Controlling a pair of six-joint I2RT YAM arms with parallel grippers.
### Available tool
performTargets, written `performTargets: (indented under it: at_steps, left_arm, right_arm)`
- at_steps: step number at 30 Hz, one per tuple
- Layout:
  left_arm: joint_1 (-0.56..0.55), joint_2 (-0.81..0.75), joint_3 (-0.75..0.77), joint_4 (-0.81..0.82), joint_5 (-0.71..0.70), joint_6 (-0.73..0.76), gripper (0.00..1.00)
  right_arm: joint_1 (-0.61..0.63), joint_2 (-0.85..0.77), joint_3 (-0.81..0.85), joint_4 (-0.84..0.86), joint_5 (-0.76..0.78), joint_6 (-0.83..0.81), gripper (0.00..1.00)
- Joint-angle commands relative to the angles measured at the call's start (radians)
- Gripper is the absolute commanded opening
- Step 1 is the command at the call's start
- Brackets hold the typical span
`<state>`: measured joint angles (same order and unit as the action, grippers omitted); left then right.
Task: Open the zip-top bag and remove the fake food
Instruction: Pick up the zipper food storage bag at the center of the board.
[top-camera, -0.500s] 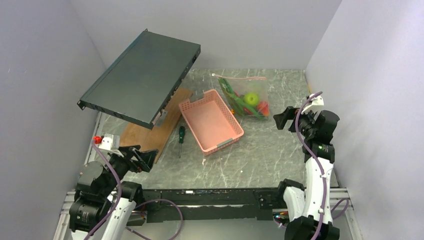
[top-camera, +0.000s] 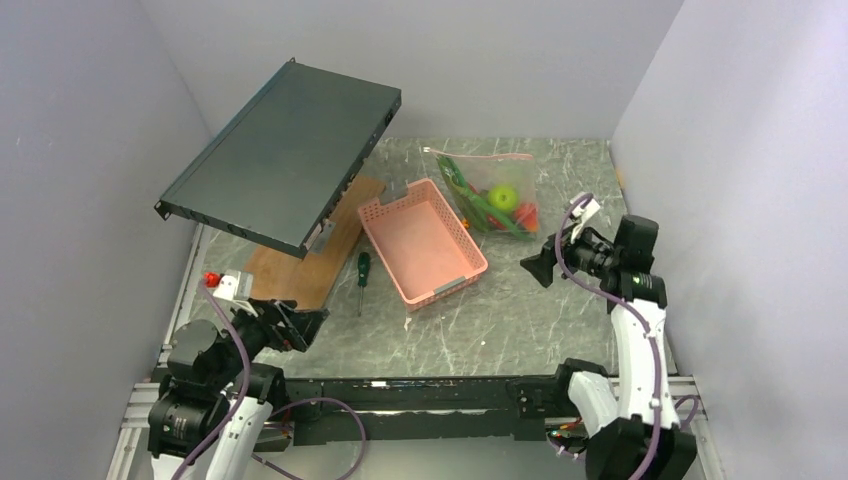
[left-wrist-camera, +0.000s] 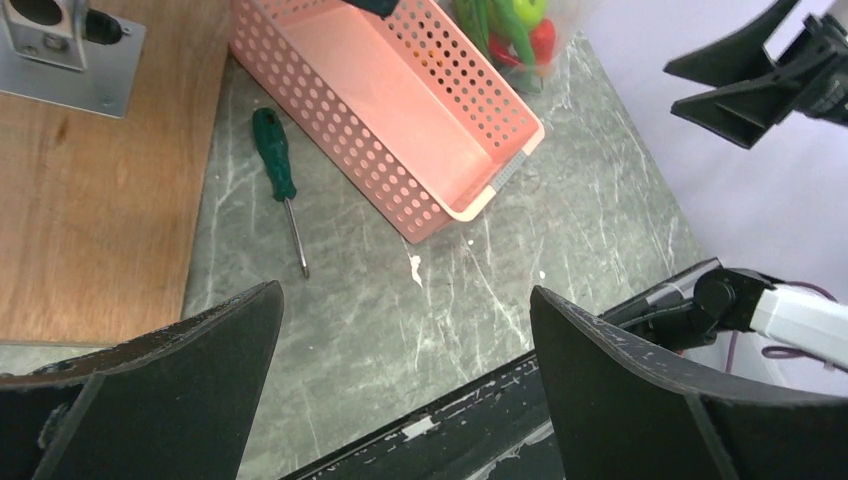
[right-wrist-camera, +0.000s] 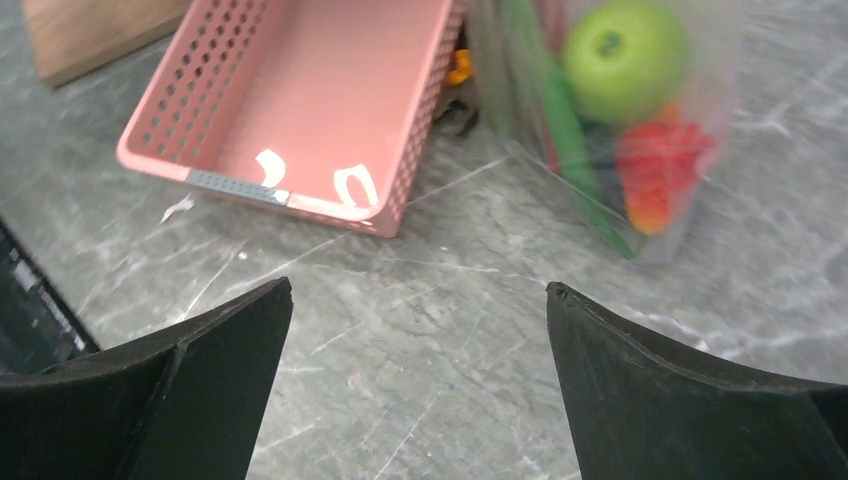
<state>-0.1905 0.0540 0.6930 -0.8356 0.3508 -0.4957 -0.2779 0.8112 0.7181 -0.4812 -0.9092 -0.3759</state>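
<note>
The clear zip-top bag (top-camera: 478, 182) lies flat at the back right of the table, its pink zip strip (top-camera: 480, 155) along the far edge. Inside it shows fake food: a lime-green apple (top-camera: 503, 197), long green pods and red pieces. In the right wrist view the bag (right-wrist-camera: 690, 90) and apple (right-wrist-camera: 624, 47) sit just ahead. My right gripper (top-camera: 536, 263) hovers in front of the bag's near corner, open and empty (right-wrist-camera: 418, 285). My left gripper (top-camera: 300, 326) hangs open and empty over the near left of the table (left-wrist-camera: 405, 290).
A pink perforated basket (top-camera: 420, 245) stands left of the bag, touching it. A green-handled screwdriver (top-camera: 362, 272) lies beside a wooden board (top-camera: 300, 265). A dark metal chassis (top-camera: 280, 155) slants above the board. Walls close in on both sides.
My right gripper has swung left and down toward the table in front of the bag. My left gripper has shifted slightly right and down.
</note>
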Motion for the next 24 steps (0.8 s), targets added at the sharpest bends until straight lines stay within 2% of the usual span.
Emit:
performTargets:
  at_steps: [1, 8, 14, 18, 24]
  left_arm:
    - [0.0, -0.022, -0.023, 0.025, 0.075, -0.022, 0.99]
    - [0.002, -0.079, -0.067, -0.006, 0.097, -0.032, 0.99]
    - [0.004, -0.156, -0.12, -0.015, 0.112, -0.087, 0.99]
    - [0.006, -0.177, -0.138, -0.016, 0.118, -0.096, 0.99]
    - [0.012, -0.164, -0.151, 0.006, 0.145, -0.091, 0.99]
  right_arm:
    - [0.098, 0.107, 0.16, -0.173, -0.03, -0.26, 1.0]
    - [0.224, 0.27, 0.343, -0.19, 0.076, -0.299, 1.0]
    - [0.208, 0.436, 0.61, -0.287, 0.139, -0.268, 0.99]
    - [0.156, 0.474, 0.648, -0.18, 0.106, -0.19, 0.99]
    - [0.175, 0.645, 0.77, -0.177, 0.056, -0.183, 0.98]
